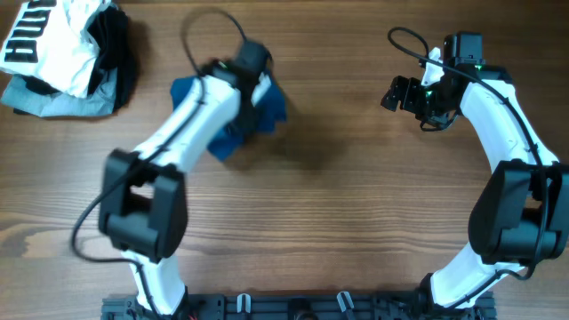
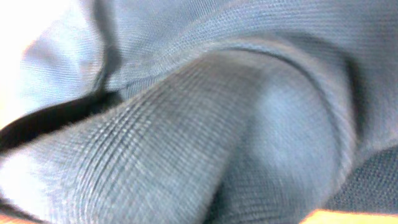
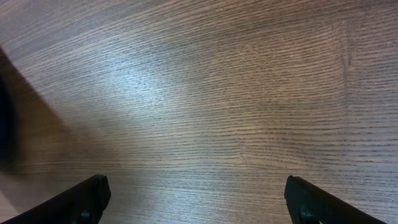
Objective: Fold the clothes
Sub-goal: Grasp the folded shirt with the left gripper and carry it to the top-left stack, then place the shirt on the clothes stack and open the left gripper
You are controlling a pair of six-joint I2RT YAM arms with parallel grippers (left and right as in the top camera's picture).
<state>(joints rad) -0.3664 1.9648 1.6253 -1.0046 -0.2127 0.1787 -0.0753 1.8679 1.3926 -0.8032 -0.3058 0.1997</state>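
Deep-blue cloth, one garment (image 1: 272, 108) only, is held bunched in the left gripper over the wooden table (image 1: 338, 204), left of centre and toward the far edge. It is plain, with no print. Much of it is covered from overhead by the left arm, and blue shows on both sides of that arm. In the left wrist view the garment (image 2: 249, 124) fills the whole picture: a fine ribbed knit, rolled into a thick rounded fold with a dark gap beneath it at the left.

Only the left arm is at work. The left gripper (image 1: 252, 96) is carrying the cloth above the table. Its fingers are hidden by cloth, so I cannot tell how its jaws stand. The right gripper (image 1: 402, 93) is well apart from the garment, over bare wood at the far right. Its two fingertips (image 3: 87, 196) stand wide, with nothing between them.

Three other garments are piled in the far left corner: one white with black lettering (image 1: 53, 40), one black (image 1: 123, 58), and one pale grey-blue (image 1: 53, 102) underneath.
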